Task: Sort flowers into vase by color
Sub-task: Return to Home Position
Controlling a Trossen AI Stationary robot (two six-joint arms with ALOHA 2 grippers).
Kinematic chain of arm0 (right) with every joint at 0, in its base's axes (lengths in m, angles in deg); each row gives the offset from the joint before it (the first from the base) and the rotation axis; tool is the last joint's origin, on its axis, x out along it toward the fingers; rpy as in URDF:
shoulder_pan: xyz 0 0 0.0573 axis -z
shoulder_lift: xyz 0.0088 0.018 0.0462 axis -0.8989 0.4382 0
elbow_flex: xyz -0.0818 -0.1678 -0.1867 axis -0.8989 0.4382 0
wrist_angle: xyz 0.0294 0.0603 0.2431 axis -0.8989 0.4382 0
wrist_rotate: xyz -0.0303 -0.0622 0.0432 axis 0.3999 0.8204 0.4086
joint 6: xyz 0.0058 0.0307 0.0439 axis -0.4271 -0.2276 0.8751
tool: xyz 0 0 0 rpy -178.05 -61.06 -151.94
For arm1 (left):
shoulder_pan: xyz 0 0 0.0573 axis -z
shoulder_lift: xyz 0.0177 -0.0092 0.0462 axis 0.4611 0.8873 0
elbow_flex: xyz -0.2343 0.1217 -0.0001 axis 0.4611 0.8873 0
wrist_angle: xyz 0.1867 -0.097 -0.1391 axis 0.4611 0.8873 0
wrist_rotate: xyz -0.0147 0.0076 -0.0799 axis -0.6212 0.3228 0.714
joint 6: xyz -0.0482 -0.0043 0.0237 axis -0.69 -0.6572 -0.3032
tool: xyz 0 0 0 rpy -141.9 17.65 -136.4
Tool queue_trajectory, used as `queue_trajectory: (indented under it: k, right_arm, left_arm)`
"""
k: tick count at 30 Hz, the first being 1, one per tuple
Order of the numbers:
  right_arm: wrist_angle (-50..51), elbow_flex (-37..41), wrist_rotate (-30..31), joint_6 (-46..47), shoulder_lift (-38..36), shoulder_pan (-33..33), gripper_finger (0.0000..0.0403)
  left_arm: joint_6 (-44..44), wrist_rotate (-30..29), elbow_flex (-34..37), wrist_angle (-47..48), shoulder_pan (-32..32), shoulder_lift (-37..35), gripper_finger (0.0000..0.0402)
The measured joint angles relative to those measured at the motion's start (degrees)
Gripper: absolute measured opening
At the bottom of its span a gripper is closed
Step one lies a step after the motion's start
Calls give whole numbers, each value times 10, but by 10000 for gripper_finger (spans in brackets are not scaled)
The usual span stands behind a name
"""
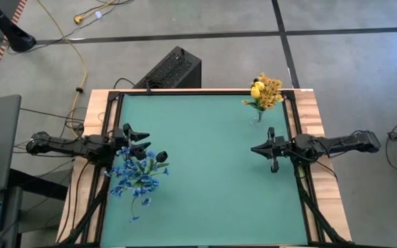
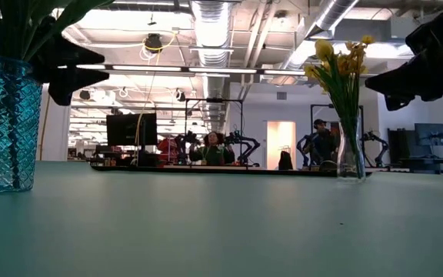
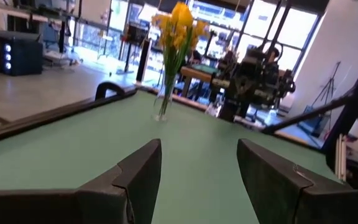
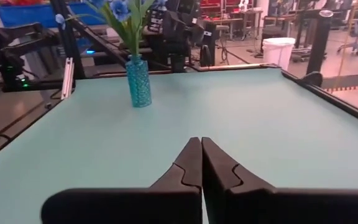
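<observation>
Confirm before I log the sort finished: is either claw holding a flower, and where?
Nothing held: left claw open and empty, right claw shut on nothing.

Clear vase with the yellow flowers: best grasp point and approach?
Grip the clear vase at its glass body, level from the side, probably with the right gripper. It stands upright and narrow; the yellow flowers fan out overhead, blocking a top approach.

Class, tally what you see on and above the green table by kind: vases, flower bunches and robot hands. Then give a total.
Vases: 2 (blue vase, clear vase)
Flower bunches: 2 (blue bunch, yellow bunch)
Robot hands: 2 (left hand, right hand)
Total: 6
</observation>
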Motion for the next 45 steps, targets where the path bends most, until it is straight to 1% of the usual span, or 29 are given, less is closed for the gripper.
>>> queue_trajectory:
  k: [4, 10, 13, 17, 45]
  right_arm:
    - [3, 0, -7, 1, 0, 12, 22]
    - [5, 0, -7, -9, 0, 23, 55]
    - [5, 0, -7, -9, 0, 23, 61]
    - [6, 1, -7, -11, 0, 23, 62]
    - [7, 1, -7, -10, 0, 23, 64]
  left_arm:
    - [-14, 0, 0, 30, 0, 0, 199]
    - [-35, 4, 1, 33, 0, 1, 199]
    - [-21, 11, 1, 33, 0, 1, 199]
    - [-9, 11, 1, 33, 0, 1, 199]
    - [-8, 11, 1, 33, 0, 1, 199]
